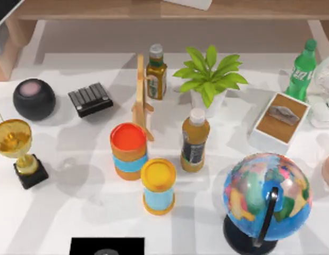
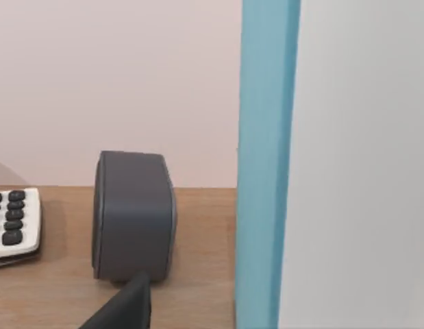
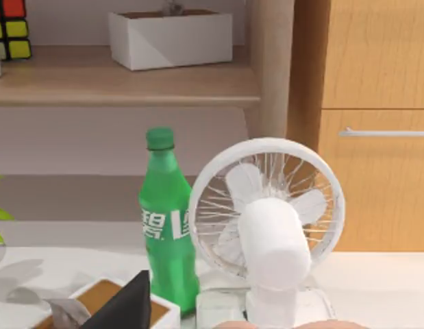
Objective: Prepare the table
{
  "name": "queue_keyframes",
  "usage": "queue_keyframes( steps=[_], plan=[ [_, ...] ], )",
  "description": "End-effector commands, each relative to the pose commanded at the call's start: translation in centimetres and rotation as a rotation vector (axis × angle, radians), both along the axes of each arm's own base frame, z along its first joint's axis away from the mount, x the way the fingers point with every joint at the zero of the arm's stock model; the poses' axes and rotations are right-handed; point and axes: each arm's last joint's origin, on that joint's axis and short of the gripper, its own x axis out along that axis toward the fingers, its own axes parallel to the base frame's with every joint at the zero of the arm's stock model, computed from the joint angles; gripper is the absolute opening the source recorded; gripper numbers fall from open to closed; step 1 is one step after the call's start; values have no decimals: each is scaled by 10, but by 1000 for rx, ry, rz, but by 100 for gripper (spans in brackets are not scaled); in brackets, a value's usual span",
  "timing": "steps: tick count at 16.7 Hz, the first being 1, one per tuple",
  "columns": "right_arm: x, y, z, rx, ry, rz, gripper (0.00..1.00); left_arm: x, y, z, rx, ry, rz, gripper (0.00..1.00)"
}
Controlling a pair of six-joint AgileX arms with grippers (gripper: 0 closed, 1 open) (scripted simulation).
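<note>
Table: the white matte tabletop [image 1: 74, 212] is lying flat below both arms, spreading across the whole top view and carrying many loose objects.
Left gripper: one dark fingertip [image 2: 122, 308] is showing in the left wrist view, pointing at a grey rounded speaker [image 2: 133, 216] on a wooden shelf board [image 2: 198, 288], beside a calculator [image 2: 13, 223] and a light blue upright panel [image 2: 266, 164]; whether it is wide or narrow I cannot tell.
Right gripper: one dark fingertip [image 3: 129, 305] is showing in the right wrist view, facing the green soda bottle [image 3: 165, 219] and the white desk fan [image 3: 270, 219]; its opening I cannot tell either.
Key relation: the right arm is looking nearer to the table's right edge, where the bottle and fan are standing just beside each other, upright; the left arm is aiming at the shelf, away from the tabletop.
Centre cluster: the red-lidded can [image 1: 129, 150] and yellow-lidded can [image 1: 158, 185] are standing close together, both short smooth cylinders with blue bands.
Other shapes: a glossy globe [image 1: 266, 196], a gold trophy [image 1: 18, 151], a dark round speaker [image 1: 34, 99], a leafy potted plant [image 1: 209, 77], two capped bottles [image 1: 195, 139].
Judgement: any reach onto the table is calling for a descent between tall upright things.
</note>
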Motion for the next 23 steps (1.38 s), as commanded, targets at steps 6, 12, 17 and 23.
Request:
queue_keyframes(
  steps=[6, 12, 17, 23],
  plan=[
    [0, 0, 0, 0, 0, 0, 100, 9, 0, 0, 0, 0, 0, 100],
    [0, 0, 0, 0, 0, 0, 100, 9, 0, 0, 0, 0, 0, 62],
    [0, 0, 0, 0, 0, 0, 100, 9, 0, 0, 0, 0, 0, 25],
    [0, 0, 0, 0, 0, 0, 100, 9, 0, 0, 0, 0, 0, 0]
  ],
)
